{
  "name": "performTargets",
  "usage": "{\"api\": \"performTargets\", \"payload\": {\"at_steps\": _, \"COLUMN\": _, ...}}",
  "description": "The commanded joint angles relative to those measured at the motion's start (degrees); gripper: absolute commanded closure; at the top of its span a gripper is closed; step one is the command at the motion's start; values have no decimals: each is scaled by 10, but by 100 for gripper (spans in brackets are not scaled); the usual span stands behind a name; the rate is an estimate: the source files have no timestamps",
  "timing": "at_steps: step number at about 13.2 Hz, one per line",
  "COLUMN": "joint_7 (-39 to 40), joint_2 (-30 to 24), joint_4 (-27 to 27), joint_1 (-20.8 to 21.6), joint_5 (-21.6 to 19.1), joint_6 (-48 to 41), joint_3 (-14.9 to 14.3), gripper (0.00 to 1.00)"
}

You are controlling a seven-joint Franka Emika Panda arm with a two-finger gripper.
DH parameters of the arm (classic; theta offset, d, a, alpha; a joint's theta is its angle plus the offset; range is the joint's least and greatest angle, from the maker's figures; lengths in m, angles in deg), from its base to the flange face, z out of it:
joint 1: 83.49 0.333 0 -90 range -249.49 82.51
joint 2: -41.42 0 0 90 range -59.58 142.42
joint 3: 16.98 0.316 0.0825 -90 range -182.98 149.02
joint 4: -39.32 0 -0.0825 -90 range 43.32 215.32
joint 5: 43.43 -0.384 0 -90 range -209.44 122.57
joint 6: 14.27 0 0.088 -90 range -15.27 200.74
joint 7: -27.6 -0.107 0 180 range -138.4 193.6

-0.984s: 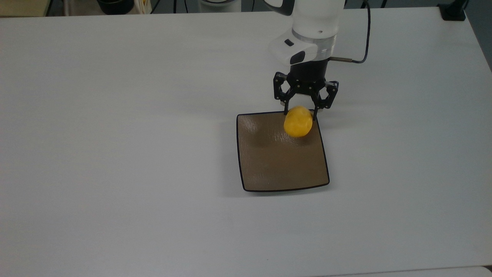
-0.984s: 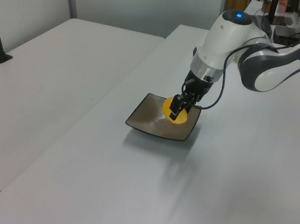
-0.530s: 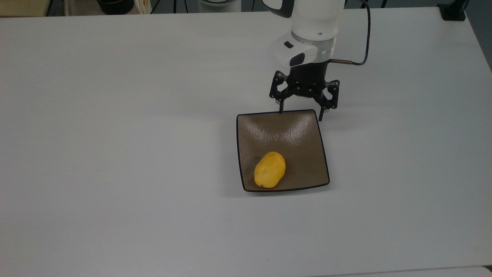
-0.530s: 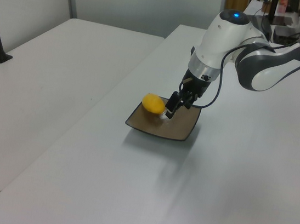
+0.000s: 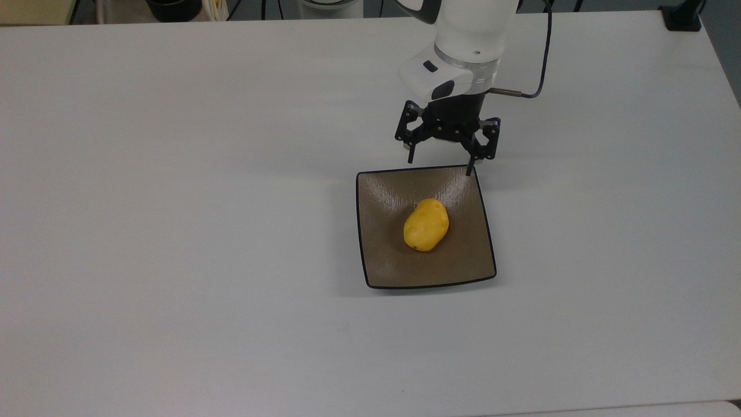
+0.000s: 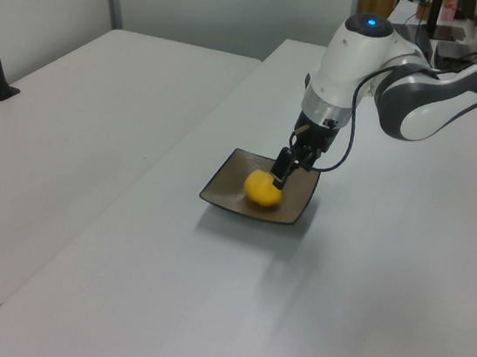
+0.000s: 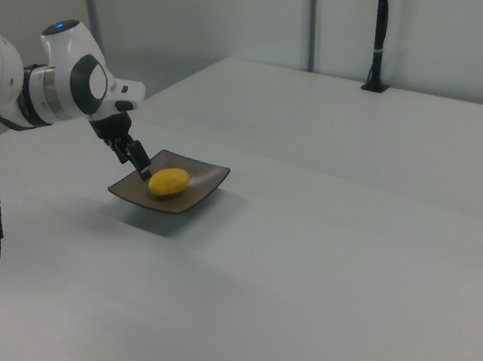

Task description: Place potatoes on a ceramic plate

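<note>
The yellow potato (image 5: 426, 224) lies loose near the middle of the square brown ceramic plate (image 5: 393, 263). My gripper (image 5: 440, 165) hangs open above the plate's far edge in the top view, nothing between its fingers, clear of the potato. In the left view the potato (image 6: 262, 190) rests on the plate (image 6: 223, 192) just below the gripper (image 6: 281, 172). From the right view, the potato (image 7: 169, 181) sits in the plate (image 7: 197, 194), with the gripper (image 7: 137, 164) at the plate's left rim.
The plate stands on a broad white table (image 5: 173, 231). A black cable (image 5: 541, 63) loops off the wrist. A black clamp post (image 5: 682, 17) stands at the table's far right corner in the top view. A second white table (image 6: 70, 121) adjoins in the left view.
My gripper let go of the potato, which dropped, rolled to the plate's near edge, then rolled back toward the middle. The gripper has stayed at about the same height over the far rim.
</note>
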Motion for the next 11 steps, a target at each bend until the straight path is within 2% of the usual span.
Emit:
{"api": "performTargets", "payload": {"at_steps": 1, "joint_7": 121, "joint_2": -59, "joint_4": 6, "joint_1": 3, "joint_5": -75, "joint_6": -113, "joint_3": -14, "gripper": 0}}
{"api": "performTargets", "payload": {"at_steps": 2, "joint_7": 184, "joint_2": -80, "joint_4": 5, "joint_1": 11, "joint_5": -121, "joint_6": -161, "joint_3": -45, "gripper": 0}}
{"api": "performTargets", "payload": {"at_steps": 4, "joint_7": 300, "joint_2": -121, "joint_4": 6, "joint_1": 32, "joint_5": -179, "joint_6": -229, "joint_3": -100, "gripper": 0}}
{"api": "performTargets", "payload": {"at_steps": 7, "joint_7": 375, "joint_2": -173, "joint_4": 14, "joint_1": 33, "joint_5": -205, "joint_6": -297, "joint_3": -150, "gripper": 0}}
{"api": "performTargets", "payload": {"at_steps": 9, "joint_7": 379, "joint_2": -196, "joint_4": 29, "joint_1": 24, "joint_5": -211, "joint_6": -296, "joint_3": -161, "gripper": 0}}
{"api": "performTargets", "payload": {"at_steps": 11, "joint_7": 380, "joint_2": -210, "joint_4": 36, "joint_1": -7, "joint_5": -223, "joint_6": -290, "joint_3": -164, "gripper": 0}}
